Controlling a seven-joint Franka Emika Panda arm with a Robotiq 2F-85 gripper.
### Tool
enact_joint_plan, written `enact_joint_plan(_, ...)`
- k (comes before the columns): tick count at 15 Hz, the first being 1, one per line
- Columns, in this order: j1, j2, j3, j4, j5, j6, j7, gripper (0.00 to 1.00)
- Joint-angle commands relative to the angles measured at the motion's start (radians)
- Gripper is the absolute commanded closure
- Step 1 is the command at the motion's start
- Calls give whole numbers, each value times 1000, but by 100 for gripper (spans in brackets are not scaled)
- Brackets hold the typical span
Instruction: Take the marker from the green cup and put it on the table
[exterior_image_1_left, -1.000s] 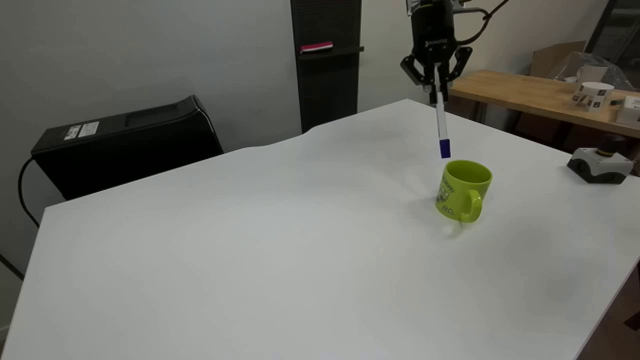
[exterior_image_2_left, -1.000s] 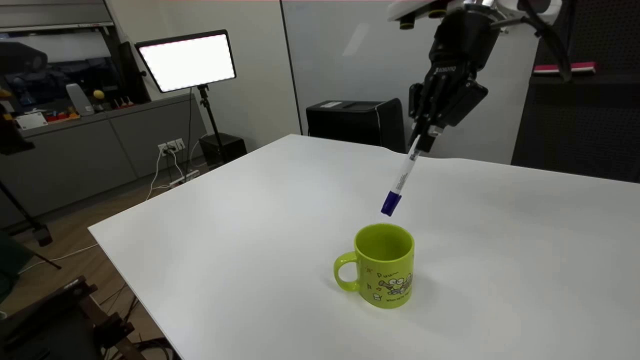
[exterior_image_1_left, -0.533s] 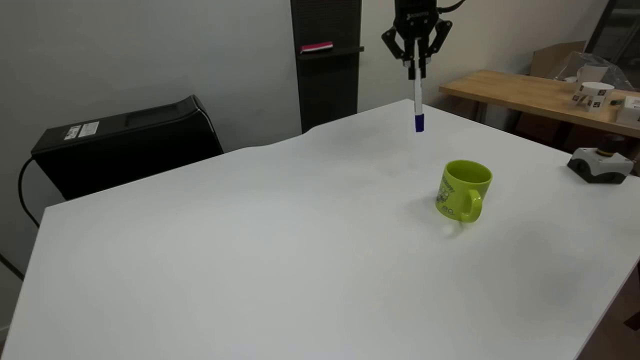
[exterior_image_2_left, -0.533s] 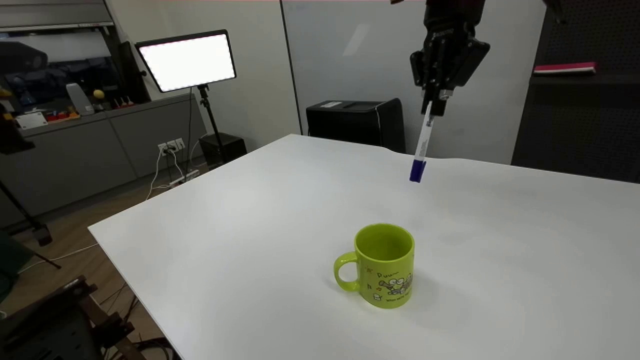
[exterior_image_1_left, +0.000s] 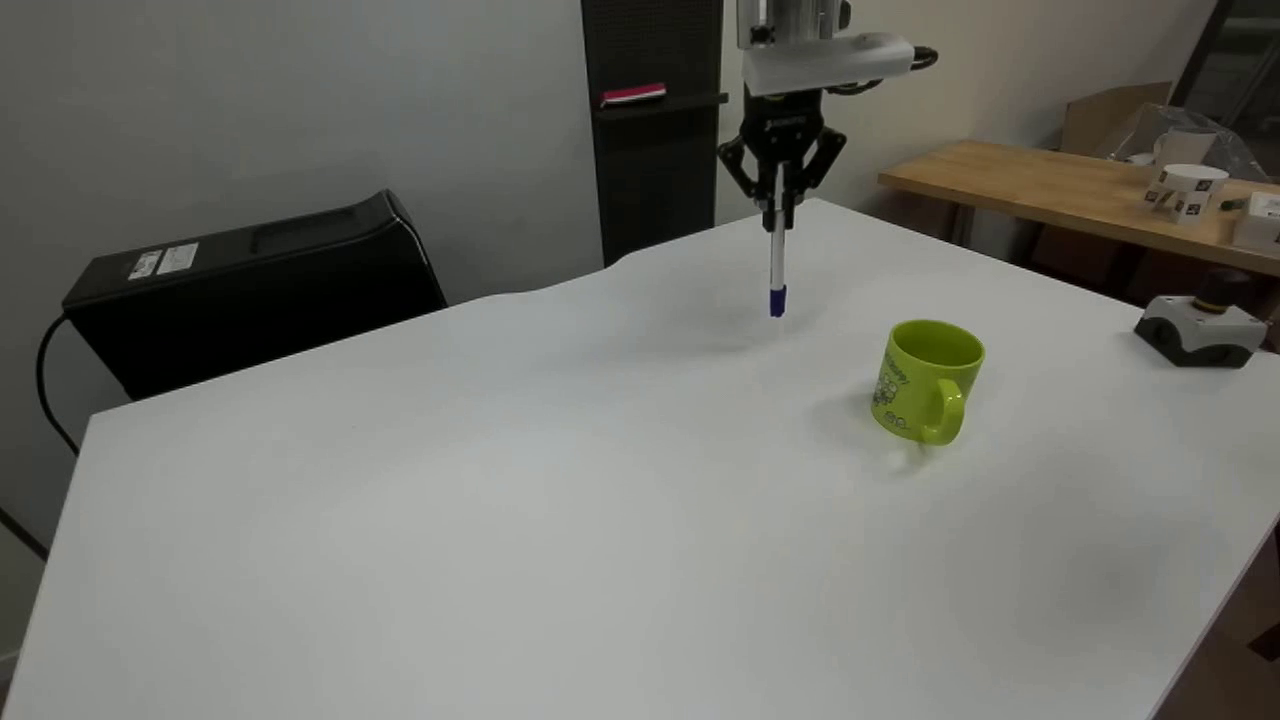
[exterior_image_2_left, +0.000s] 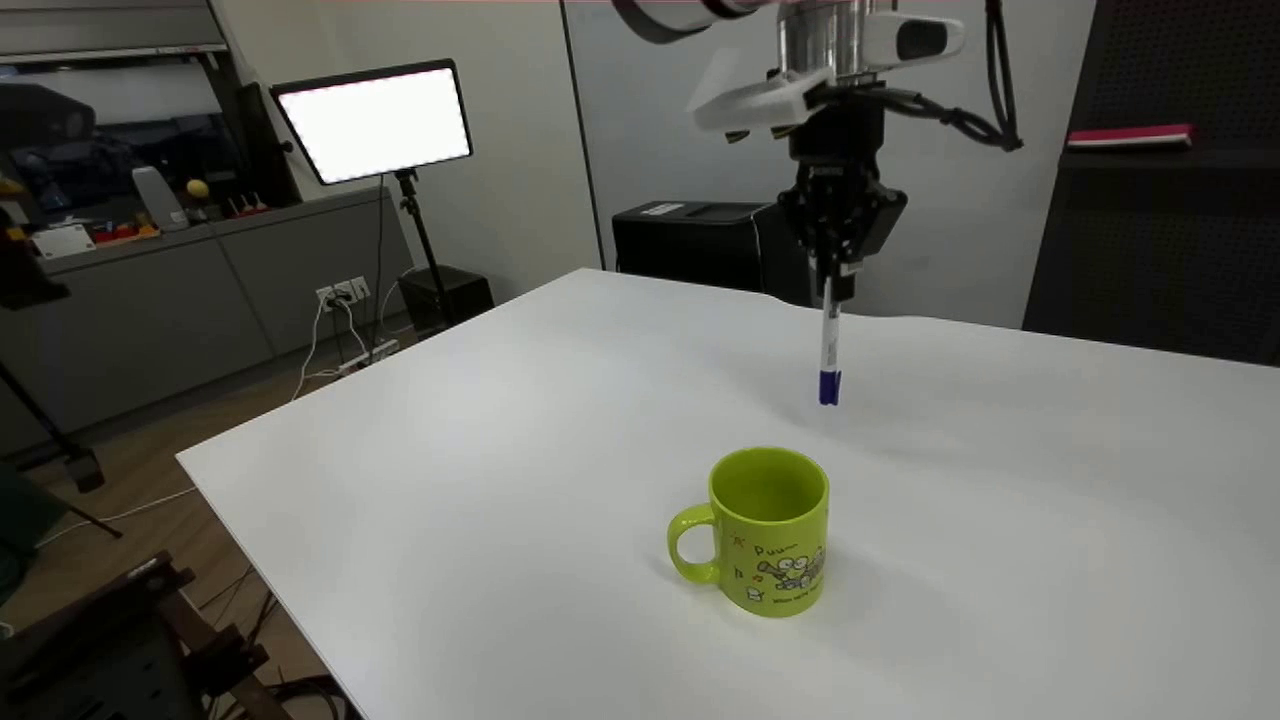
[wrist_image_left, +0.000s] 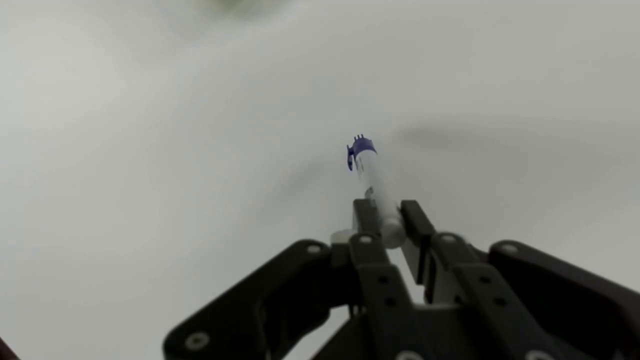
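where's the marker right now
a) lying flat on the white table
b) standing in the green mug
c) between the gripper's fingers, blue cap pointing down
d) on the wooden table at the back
c: the wrist view shows the marker held between the fingers, and in both exterior views its blue cap points down, outside the green mug.

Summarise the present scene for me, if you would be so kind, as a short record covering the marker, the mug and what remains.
Held object: blue-capped marker, cap down, nearly upright
Grip: fingers pinching it near the end opposite its cap
Position: in the air above the white table, outside the mug
Container: green mug with cartoon print, upright
Background: lit light panel
Remaining: setting the marker down
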Motion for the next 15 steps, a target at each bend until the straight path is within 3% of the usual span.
enact_joint_plan(1,47,-50,-13,-165,-26,265,77,96)
enact_joint_plan(4,96,-51,-37,-280,-34,533,100,96)
enact_joint_plan(10,219,-18,-118,-437,11,914,86,96)
enact_joint_plan(13,324,25,-198,-494,102,1143,51,96)
enact_joint_plan(15,349,45,-194,-509,197,1176,-4,96)
